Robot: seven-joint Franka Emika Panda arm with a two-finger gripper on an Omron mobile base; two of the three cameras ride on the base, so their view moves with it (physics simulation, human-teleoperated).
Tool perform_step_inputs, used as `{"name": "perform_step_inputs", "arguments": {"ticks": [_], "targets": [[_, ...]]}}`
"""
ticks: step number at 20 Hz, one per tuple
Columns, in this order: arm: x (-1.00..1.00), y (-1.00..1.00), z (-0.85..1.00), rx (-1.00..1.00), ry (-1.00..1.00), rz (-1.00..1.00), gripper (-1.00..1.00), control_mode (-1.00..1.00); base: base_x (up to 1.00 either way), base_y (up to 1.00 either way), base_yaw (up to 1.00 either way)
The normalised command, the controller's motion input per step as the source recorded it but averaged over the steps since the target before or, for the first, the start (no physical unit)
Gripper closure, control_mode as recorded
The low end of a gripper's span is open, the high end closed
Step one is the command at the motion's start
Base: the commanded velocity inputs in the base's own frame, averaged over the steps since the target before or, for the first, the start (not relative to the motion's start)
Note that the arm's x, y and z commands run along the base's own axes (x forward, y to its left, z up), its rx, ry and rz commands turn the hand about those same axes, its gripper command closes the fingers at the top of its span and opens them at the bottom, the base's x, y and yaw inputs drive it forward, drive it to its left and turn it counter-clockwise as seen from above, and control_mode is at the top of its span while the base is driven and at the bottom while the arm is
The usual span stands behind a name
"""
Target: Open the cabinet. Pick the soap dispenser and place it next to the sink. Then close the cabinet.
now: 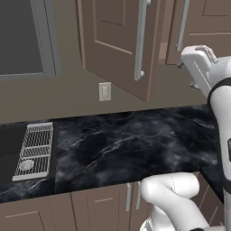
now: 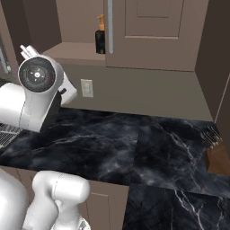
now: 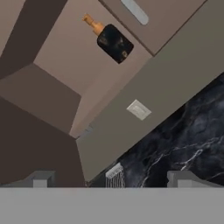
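In the left base view the cabinet (image 1: pixel 118 45) hangs above the black marble table (image 1: pixel 131 140), and its left door is swung out toward the robot, bar handle facing the camera. That suggests the opening step is done and the reach inside comes next. The sink (image 1: pixel 11 151) sits at the far left end of the table, well away from the cabinet, with its pale grid rack (image 1: pixel 35 151) on the side nearer the cabinet. A wall switch plate (image 1: pixel 104 91) lies just below the cabinet.

In the right base view the soap dispenser (image 2: pixel 100 37) stands upright on the cabinet's floor, just beside the edge of the closed right door and partly behind its silver handle. It is a squat black bottle with an orange pump top. The arm's wrist is raised below and left of the cabinet opening, probably lining up for the reach. A knife block (image 2: pixel 216 155) rests on the table far right of the cabinet.

In the hand view, rolled sideways, the soap dispenser (image 3: pixel 110 38) shows against the cabinet's pale interior, glossy black with faint mottling and an orange nozzle. The fingers (image 3: pixel 41 178) stand wide apart with nothing between them, well short of the bottle. The camera seems aimed at it so the approach can go straight in.
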Motion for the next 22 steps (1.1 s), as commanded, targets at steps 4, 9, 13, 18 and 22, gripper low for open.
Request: {"name": "perform_step_inputs", "arguments": {"ticks": [4,9,13,18,22], "targets": [[0.00,0.60,0.00,0.00,0.04,0.02,-1.00,-1.00,0.00,0.00,0.00],[0.36,0.14,0.00,0.00,0.13,0.11,-1.00,-1.00,0.00,0.00,0.00],[0.27,0.00,0.00,0.00,0.01,0.15,-1.00,-1.00,0.00,0.00,0.00],[0.20,0.01,-0.08,0.06,0.00,0.20,-1.00,-1.00,0.00,0.00,0.00],[0.18,0.05,-0.02,0.09,0.00,0.22,-1.00,-1.00,0.00,0.00,0.00]]}}
